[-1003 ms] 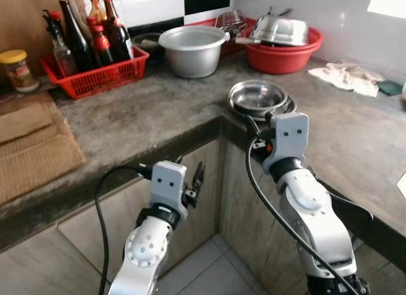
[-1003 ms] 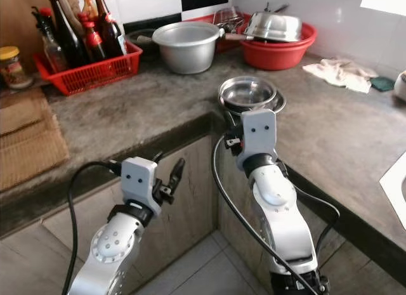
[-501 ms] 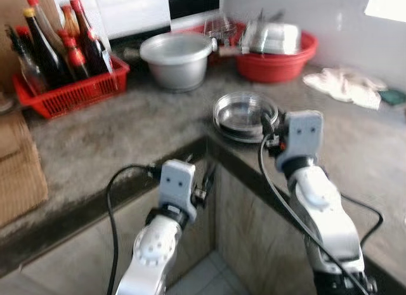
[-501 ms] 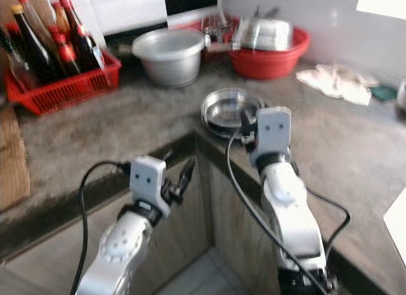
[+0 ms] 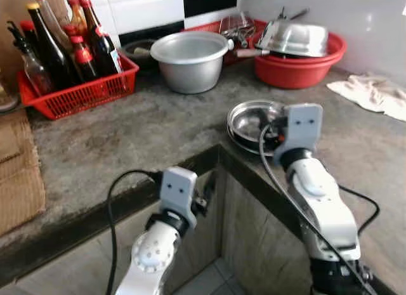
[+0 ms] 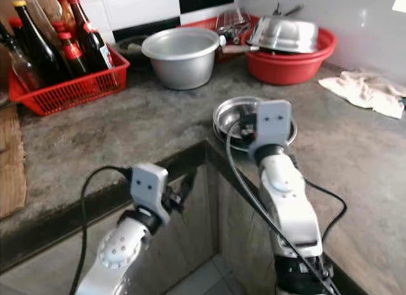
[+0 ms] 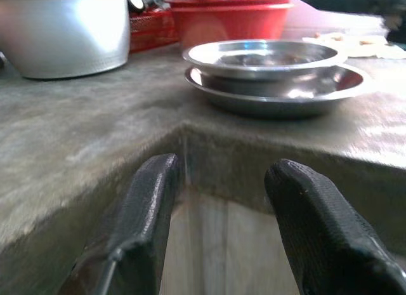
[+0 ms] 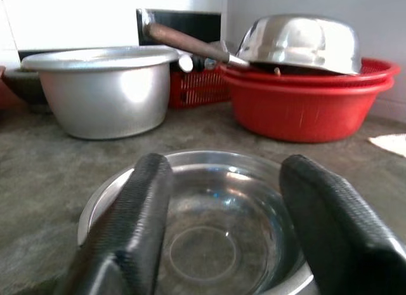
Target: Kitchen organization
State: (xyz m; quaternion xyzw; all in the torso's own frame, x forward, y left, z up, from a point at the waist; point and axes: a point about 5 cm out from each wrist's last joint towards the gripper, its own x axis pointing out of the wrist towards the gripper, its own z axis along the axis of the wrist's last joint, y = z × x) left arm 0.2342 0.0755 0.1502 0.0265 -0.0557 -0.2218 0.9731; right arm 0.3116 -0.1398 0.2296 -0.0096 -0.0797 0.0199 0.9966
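Hanging below the edge of the grey concrete counter (image 5: 146, 127), the left gripper (image 7: 222, 235) has its two black fingers spread with nothing between them, pointing at the inner corner of the counter front; in the head views one finger shows to the right of its own silver wrist block, which hides the other. Just beyond it, up on the counter, sits the stack of shallow round steel dishes (image 7: 273, 70).

The right gripper (image 8: 231, 228) is raised over the near rim of that same stack, fingers parted and empty, one on each side of the top steel dish (image 8: 203, 231), whose near edge is cut off by the fingers; whether they touch the rim cannot be told. In the head views the gripper's silver wrist block covers the right part of the stack.

Farther past the right gripper stands a round silver metal pot (image 5: 189, 59), and to its right a red plastic basin (image 5: 298, 63) holding an upturned steel bowl (image 5: 297, 38). A wooden-handled utensil (image 8: 190, 44) lies across between them, its far end hidden. A crumpled pale cloth (image 5: 374, 92) lies far right, cut off by the frame.

Far to the left, a red plastic crate of dark glass bottles with red caps (image 5: 76, 85) stands by the wall; their labels are too small to read.
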